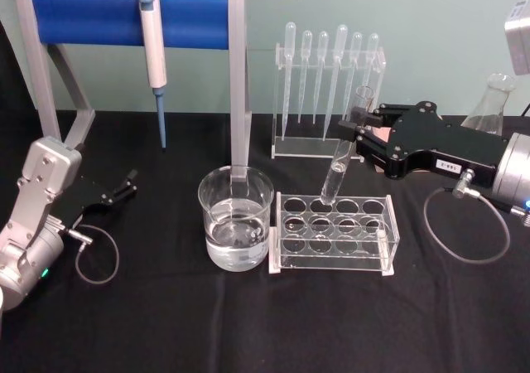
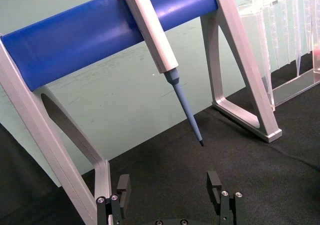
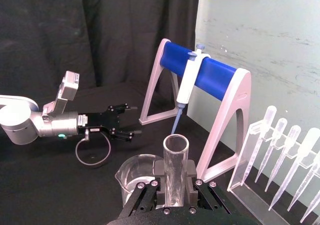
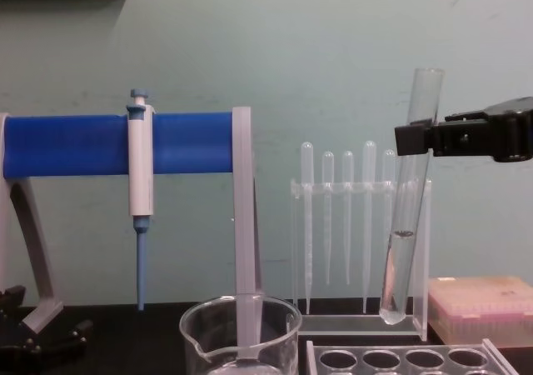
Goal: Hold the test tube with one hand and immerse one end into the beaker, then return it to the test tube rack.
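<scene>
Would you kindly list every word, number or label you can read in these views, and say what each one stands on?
White label on the right gripper, which holds the test tube: dark characters, too blurred to read.
Beaker, pipette, test tube rack and the left gripper, parked at the table's left: no legible words, numbers or signs.

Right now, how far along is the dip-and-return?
In hand: the right gripper is shut on the test tube, tilted, its rounded end just above the back row of the rack. Whether it has been dipped in the beaker I cannot tell, though some liquid seems to sit inside it. Left: seat the tube and release. The left gripper is parked, open, on the table at left.
</scene>
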Motion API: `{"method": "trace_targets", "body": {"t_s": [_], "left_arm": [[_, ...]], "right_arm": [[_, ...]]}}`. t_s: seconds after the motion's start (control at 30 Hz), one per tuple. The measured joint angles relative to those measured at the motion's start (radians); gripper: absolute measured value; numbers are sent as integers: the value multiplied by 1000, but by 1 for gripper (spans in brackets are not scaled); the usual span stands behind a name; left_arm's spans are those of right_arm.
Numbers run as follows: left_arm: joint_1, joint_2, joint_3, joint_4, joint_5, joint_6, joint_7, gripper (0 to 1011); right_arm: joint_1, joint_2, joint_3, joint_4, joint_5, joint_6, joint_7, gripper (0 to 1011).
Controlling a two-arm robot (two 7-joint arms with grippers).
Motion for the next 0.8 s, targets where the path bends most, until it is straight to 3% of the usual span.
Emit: {"method": "trace_targets", "body": {"t_s": [0.8], "left_arm": [[0,0,0,0,0,0,0,1000]], "right_arm": [[0,0,0,0,0,0,0,241]]}}
